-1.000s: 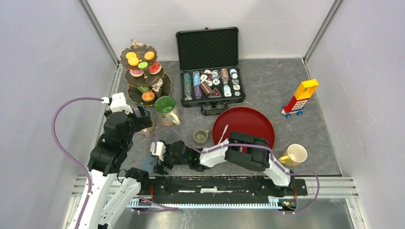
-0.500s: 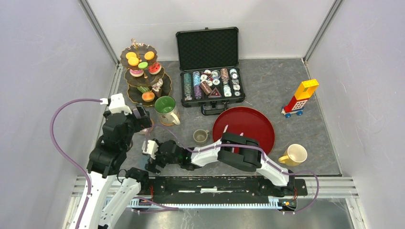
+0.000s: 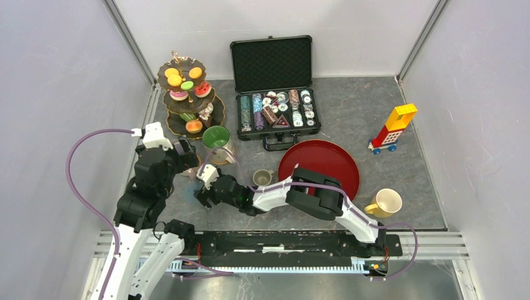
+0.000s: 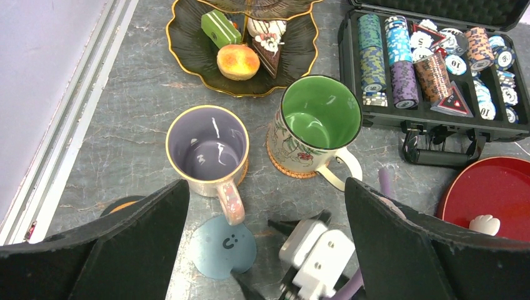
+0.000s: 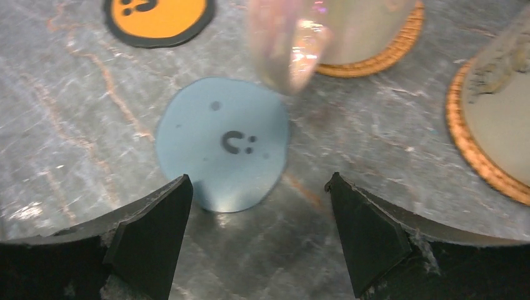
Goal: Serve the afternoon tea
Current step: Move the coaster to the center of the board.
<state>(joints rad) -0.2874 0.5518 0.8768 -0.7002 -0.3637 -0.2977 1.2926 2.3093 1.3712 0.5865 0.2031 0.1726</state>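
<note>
The dark three-tier stand (image 3: 185, 94) holds toy sweets at the back left; its bottom tier (image 4: 187, 59) carries an orange round (image 4: 237, 60), a green slice (image 4: 220, 28) and a cake slice (image 4: 269, 45). A purple mug (image 4: 207, 150) and a green mug (image 4: 320, 119) stand on woven coasters in front of it. My left gripper (image 4: 265, 187) hangs open above them, holding nothing. My right gripper (image 5: 259, 187) is open low over the table, with a blue smiley coaster (image 5: 222, 142) just ahead of its fingertips and the purple mug's handle (image 5: 287, 56) beyond.
An orange coaster (image 5: 156, 12) lies left of the blue one. A small grey cup (image 3: 262, 179), a red plate (image 3: 325, 165) and a yellow mug (image 3: 386, 203) sit to the right. The open poker chip case (image 3: 275, 112) and block tower (image 3: 392, 128) stand further back.
My right arm has swung forward from the near edge toward the mugs, and its jaws have narrowed slightly. The left arm has barely moved.
</note>
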